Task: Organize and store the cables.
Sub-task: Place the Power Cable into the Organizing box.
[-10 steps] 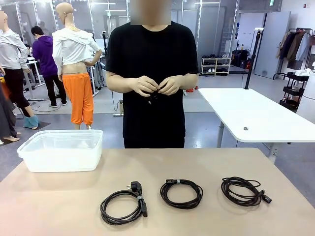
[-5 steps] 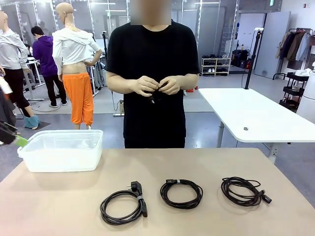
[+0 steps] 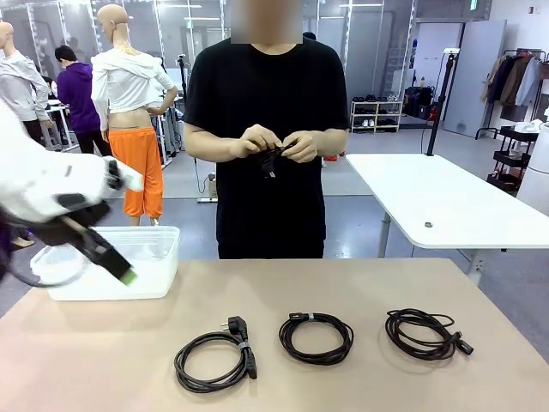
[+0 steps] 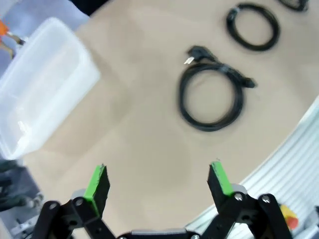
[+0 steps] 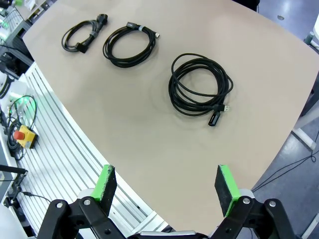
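Row of three coils by the bench's point(image 3: 386, 283) near edge: left cable point(image 3: 214, 354), middle cable point(image 3: 316, 337), right cable point(image 3: 425, 334). Tub point(image 3: 159, 275) sits at the far left corner. The person's hands point(image 3: 257, 142) hold a fourth cable point(image 3: 269, 161). Left claw point(image 4: 157, 172) and right claw point(image 5: 164, 174) hover spread apart, empty.

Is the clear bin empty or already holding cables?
Empty: the bin is lidless and nothing dark shows through its clear walls.

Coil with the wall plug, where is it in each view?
Front: wall-plug coil, leftmost of three, lower left of centre.
Left wrist: wall-plug coil, upper right of centre.
Right wrist: wall-plug coil, top left.
Shared landmark: middle coil, its neighbour in all three.
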Robot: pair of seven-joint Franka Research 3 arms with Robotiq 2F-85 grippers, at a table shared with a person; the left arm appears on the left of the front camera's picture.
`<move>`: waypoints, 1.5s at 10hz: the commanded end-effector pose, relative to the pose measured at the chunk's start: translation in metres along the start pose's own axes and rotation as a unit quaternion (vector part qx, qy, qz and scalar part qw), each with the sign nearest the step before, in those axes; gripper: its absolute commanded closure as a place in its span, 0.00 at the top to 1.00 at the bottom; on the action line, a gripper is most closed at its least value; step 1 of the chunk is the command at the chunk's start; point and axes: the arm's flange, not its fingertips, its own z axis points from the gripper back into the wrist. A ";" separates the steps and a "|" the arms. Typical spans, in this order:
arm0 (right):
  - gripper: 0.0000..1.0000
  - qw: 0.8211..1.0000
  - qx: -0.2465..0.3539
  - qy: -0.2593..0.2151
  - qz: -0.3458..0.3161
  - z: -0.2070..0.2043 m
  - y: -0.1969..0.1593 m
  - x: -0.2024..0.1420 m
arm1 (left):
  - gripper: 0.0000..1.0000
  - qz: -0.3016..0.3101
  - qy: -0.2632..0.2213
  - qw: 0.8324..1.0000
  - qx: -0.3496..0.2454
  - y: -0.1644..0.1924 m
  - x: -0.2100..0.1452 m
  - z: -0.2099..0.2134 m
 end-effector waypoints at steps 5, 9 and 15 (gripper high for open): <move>1.00 1.000 0.001 -0.003 0.004 0.001 -0.001 0.000 | 1.00 -0.017 0.030 0.999 -0.002 -0.105 0.084 -0.081; 1.00 1.000 0.001 -0.003 0.004 0.001 -0.001 0.000 | 1.00 -0.017 0.034 0.999 -0.031 -0.109 0.084 -0.086; 1.00 1.000 0.001 -0.003 0.004 0.001 -0.001 0.000 | 1.00 0.066 0.038 0.997 -0.019 -0.108 0.091 -0.095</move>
